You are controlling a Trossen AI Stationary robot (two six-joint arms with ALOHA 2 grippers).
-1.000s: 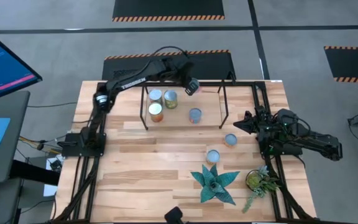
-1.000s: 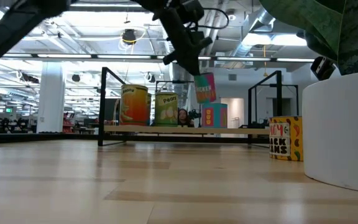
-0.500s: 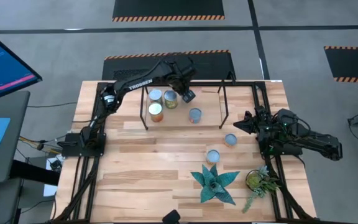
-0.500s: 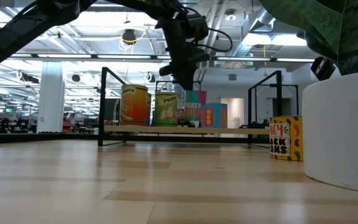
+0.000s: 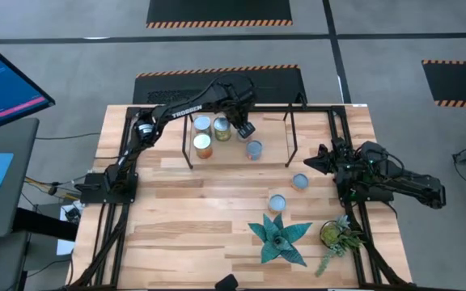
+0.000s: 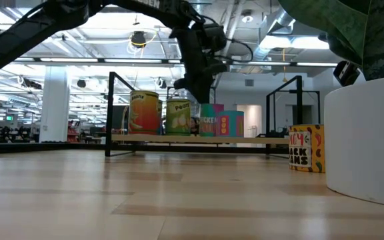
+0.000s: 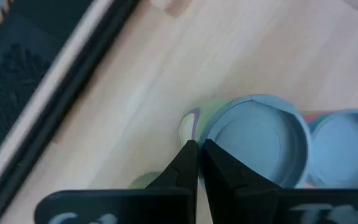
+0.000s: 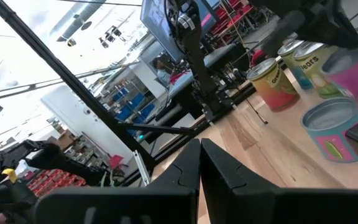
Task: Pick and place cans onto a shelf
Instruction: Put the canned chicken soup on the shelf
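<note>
From above, the left gripper (image 5: 245, 128) reaches over the shelf (image 5: 290, 146), on a can (image 5: 254, 149) beside four more cans (image 5: 211, 133), while the right gripper (image 5: 314, 164) waits off the shelf's right end near two cans (image 5: 288, 192) on the table (image 5: 176, 218). At table height, that can (image 6: 207, 123) stands on the shelf below the left gripper (image 6: 195, 87). The left wrist camera shows its fingers (image 7: 180, 165) nearly shut at the can's (image 7: 263, 140) rim, whether gripping it I cannot tell; the right wrist camera shows the right fingers (image 8: 188, 168) closed, holding nothing.
</note>
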